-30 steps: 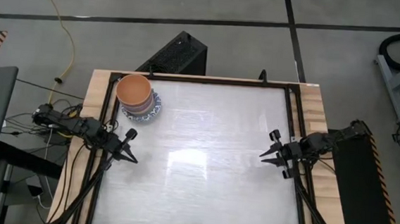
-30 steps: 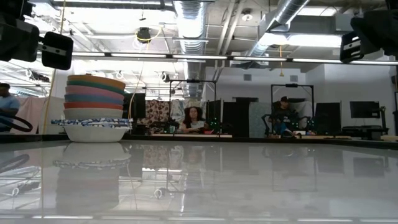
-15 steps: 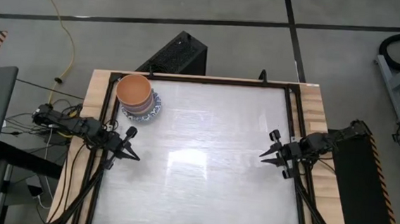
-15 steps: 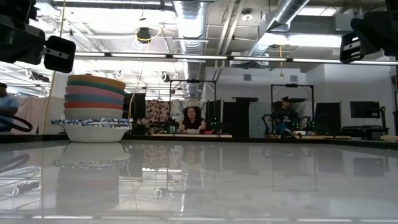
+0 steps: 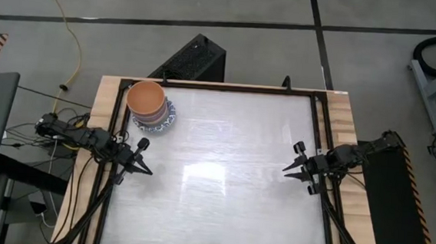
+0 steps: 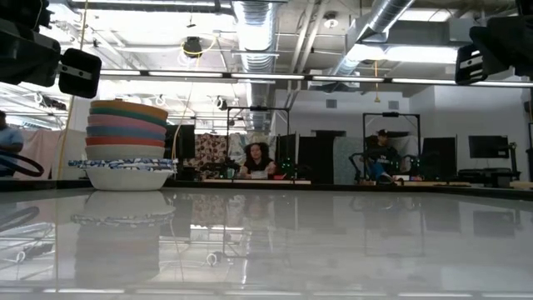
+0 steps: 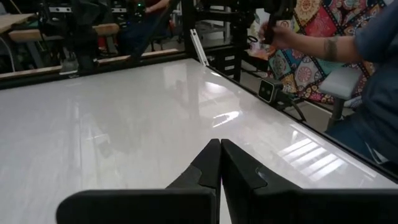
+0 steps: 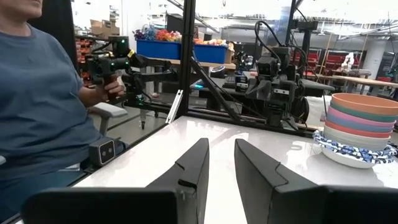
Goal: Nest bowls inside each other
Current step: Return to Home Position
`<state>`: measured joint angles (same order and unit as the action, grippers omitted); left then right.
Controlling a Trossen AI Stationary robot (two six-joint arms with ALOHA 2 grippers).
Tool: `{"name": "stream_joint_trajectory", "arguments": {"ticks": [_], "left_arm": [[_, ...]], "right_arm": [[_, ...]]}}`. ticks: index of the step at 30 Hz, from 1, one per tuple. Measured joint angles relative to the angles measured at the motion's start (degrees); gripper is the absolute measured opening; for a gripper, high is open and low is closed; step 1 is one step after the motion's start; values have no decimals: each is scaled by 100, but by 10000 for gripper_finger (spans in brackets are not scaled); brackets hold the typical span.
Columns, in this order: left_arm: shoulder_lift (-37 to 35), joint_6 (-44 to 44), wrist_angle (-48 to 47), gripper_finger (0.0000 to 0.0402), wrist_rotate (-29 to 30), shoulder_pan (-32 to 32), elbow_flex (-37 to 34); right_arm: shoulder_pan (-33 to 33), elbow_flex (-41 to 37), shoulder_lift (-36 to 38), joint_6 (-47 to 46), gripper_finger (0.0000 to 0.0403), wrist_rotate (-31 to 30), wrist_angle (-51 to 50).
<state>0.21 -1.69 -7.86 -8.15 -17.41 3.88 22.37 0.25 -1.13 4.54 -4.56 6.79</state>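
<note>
Bowls: one stack of bowls (image 5: 151, 107) sits on the table (image 5: 220, 207) at its far left corner. Order read from the low view, bottom up:
- white bowl with the blue patterned rim (image 6: 125, 172)
- cream
- red
- blue
- pink
- green
- orange bowl (image 5: 145, 98) on top, its mouth facing up

The patterned rim sticks out wider than the bowls nested above it. The only marking I can make out on the bowls is that blue pattern.

Left gripper (image 5: 147, 171): over the table's left edge, nearer than the stack and apart from it. Its wrist view shows the fingers (image 7: 208, 163) pressed together with nothing between them.

Right gripper (image 5: 287, 170): over the right side of the table, well apart from the stack. Its fingers (image 8: 193, 163) stand a narrow gap apart and hold nothing.

Surroundings:
- The bare glossy tabletop lies between each gripper and the stack.
- A small camera (image 7: 268, 91) sits at the near edge.
- A person in a blue shirt (image 8: 37, 106) sits just off the near side, holding a dark handheld device (image 8: 109, 62).
- Seated people (image 6: 258, 158) show in the room behind.
- A black box (image 5: 198, 59) lies beyond the far edge.
- A yellow cable (image 5: 62, 19) runs across the floor at far left.
</note>
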Motion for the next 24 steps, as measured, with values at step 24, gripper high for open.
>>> {"name": "stream_joint_trajectory", "arguments": {"ticks": [24], "left_arm": [[0, -109, -27, 0, 1, 0, 0]], "right_arm": [[0, 0, 2, -4, 97, 0, 2]]}}
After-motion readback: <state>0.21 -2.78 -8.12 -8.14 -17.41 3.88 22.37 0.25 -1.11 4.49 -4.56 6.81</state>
